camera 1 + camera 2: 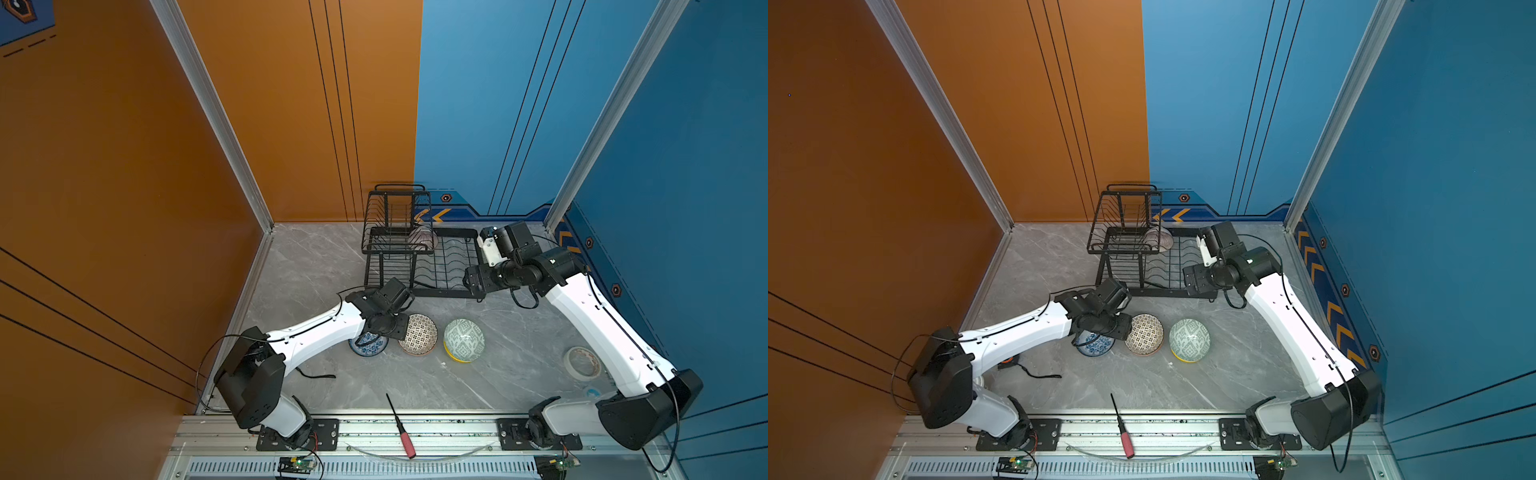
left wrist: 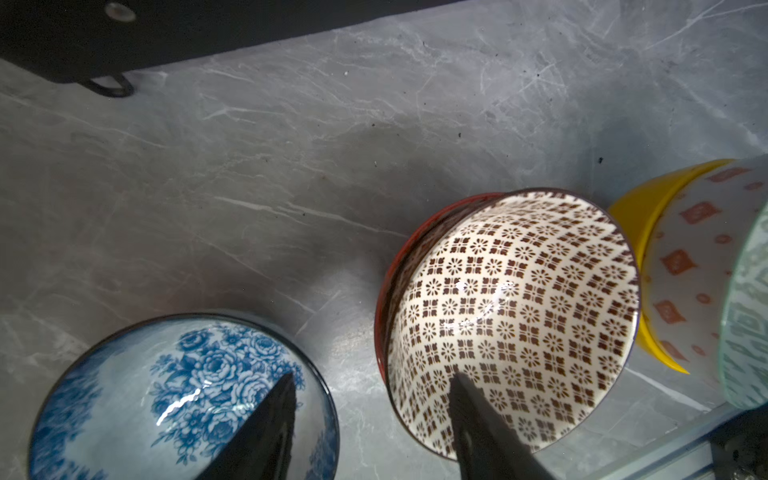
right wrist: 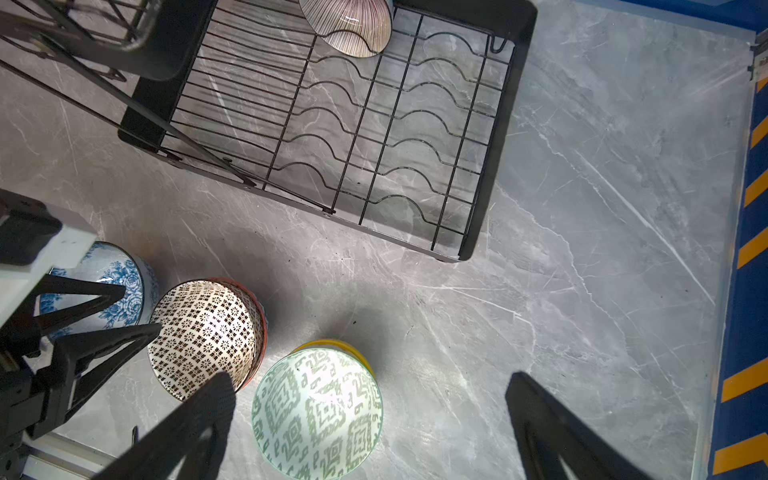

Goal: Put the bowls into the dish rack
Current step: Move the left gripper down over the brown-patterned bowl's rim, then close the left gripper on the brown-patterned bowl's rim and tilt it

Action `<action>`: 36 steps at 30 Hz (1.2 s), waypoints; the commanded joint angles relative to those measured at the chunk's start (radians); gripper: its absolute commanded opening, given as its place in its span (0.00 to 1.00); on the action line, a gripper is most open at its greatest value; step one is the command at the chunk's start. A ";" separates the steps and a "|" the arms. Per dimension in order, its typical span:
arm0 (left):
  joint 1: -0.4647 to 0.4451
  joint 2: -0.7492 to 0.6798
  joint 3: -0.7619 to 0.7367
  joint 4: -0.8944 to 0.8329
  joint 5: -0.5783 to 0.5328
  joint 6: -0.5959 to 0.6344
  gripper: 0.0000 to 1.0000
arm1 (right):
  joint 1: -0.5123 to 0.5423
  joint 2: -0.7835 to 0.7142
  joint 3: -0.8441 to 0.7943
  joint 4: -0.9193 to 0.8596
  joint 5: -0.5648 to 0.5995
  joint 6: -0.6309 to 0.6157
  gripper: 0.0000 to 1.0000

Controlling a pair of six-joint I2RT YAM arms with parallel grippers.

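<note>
1. Markings: orange chevrons (image 1: 437, 216) and a hexagon emblem (image 1: 446, 198) are printed on the dark blue wall trim behind the black wire dish rack (image 1: 440, 294).
2. Left arm: it reaches from the near left base toward the table centre, with the wrist bent down over the bowls.
3. Left gripper (image 2: 372, 376): the jaws are partly apart and clamp nothing. 1 finger hangs over the blue-and-white floral bowl (image 2: 145, 395), the other inside the white bowl with brown flower print and red outside (image 2: 519, 311). Finger contact with either bowl cannot be told.
4. These 2 bowls stand just beside each other on the grey marble-pattern tabletop (image 1: 311, 270).
5. Right arm: it stretches from the near right base to the rack's near right corner, with the wrist folded downward.
6. Right gripper (image 3: 370, 378): the jaws are spread wide and empty, above the green-and-white geometric bowl (image 3: 316, 411).
7. Stack of 3: the green bowl sits in the orange-and-white diamond-print bowl (image 2: 685, 270), which sits in the plain yellow bowl (image 2: 640, 216). The stack stands beside the brown-print bowl.
8. The pink radial-striped bowl (image 3: 349, 29) leans on edge in the rack's lower slotted base, next to the raised upper basket tier.
9. The roll of tape (image 1: 582, 363) lies beside the right arm. The red-handled screwdriver (image 1: 399, 426) lies at the table's near edge.
</note>
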 commanded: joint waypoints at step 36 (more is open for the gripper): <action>-0.045 0.082 0.046 0.019 -0.001 -0.030 0.06 | -0.003 -0.013 -0.016 -0.016 0.036 -0.020 1.00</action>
